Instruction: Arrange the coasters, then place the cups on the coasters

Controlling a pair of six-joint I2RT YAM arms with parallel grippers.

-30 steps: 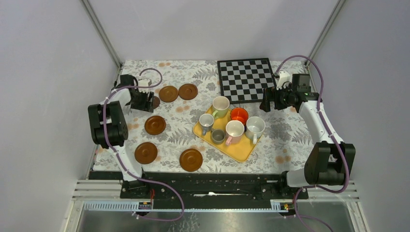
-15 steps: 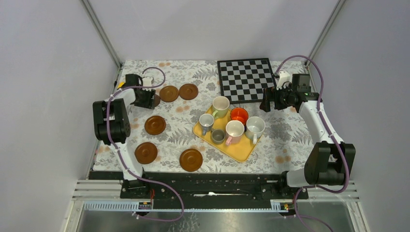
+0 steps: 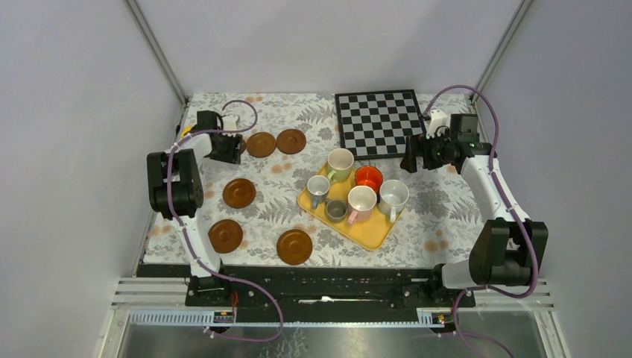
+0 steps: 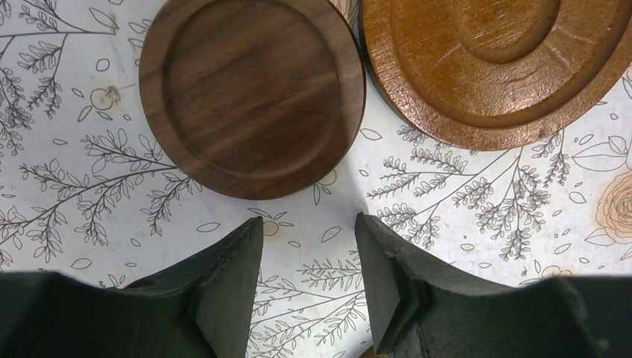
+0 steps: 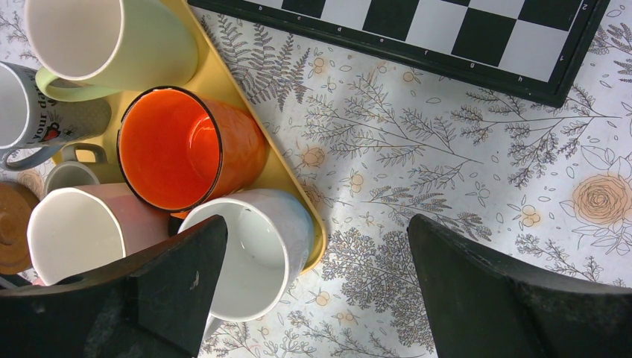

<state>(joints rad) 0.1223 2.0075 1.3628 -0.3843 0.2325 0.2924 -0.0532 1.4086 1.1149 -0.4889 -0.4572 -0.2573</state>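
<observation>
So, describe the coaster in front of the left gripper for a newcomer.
Look at the table's far-left corner, where three coasters sit in a row. It is the leftmost coaster, just ahead of the left gripper, and darker than its orange-brown neighbour.

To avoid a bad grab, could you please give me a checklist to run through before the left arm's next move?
1. Left gripper empty, jaws apart: ok.
2. Dark coaster lies flat just ahead of the jaws: ok.
3. Gap between that coaster and the lighter coaster: cannot tell.
4. Right gripper open, holding nothing: ok.
5. Six cups upright on the yellow tray: ok.
</observation>
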